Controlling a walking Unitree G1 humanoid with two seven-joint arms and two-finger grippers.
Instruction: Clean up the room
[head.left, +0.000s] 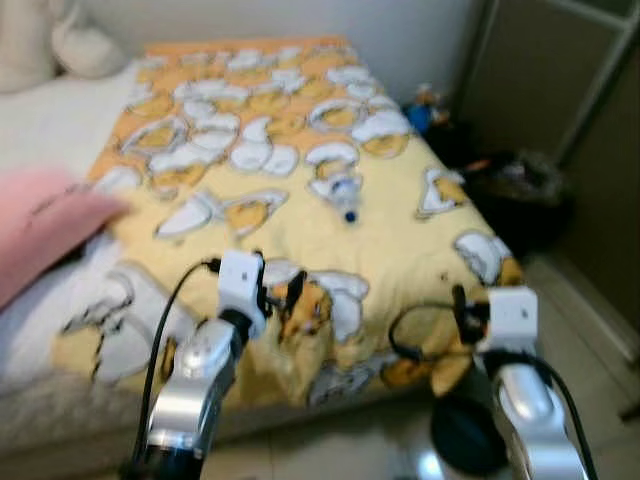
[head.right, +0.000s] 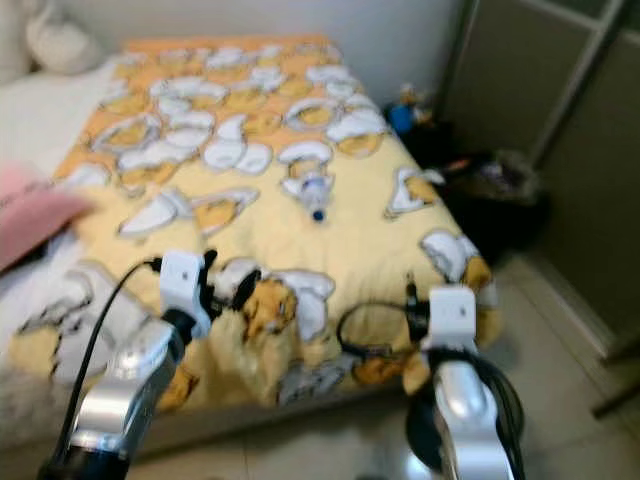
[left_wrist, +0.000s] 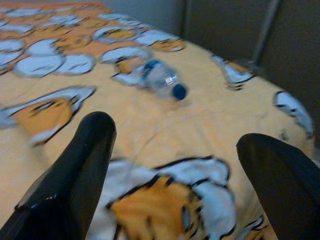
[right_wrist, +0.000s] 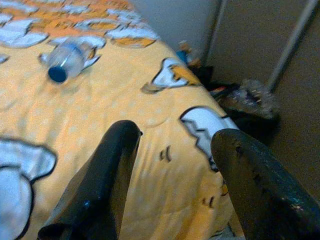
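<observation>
A clear plastic bottle (head.left: 343, 195) with a blue cap lies on its side in the middle of the yellow patterned duvet (head.left: 400, 240) that covers the bed. My left gripper (head.left: 282, 295) hovers open over the near edge of the duvet, well short of the bottle (left_wrist: 162, 80), with nothing between its fingers (left_wrist: 75, 170). My right gripper (head.left: 465, 305) is open too, held at the bed's near right corner. Along its fingers (right_wrist: 110, 170) the bottle (right_wrist: 67, 60) lies ahead and to the left.
A pink pillow (head.left: 40, 225) lies on the left of the bed, with white pillows (head.left: 60, 40) at the head. Right of the bed stand a black bag of clutter (head.left: 525, 190), a blue toy (head.left: 425, 110) and dark closet panels (head.left: 560, 70). A dark round object (head.left: 465, 435) sits on the tiled floor.
</observation>
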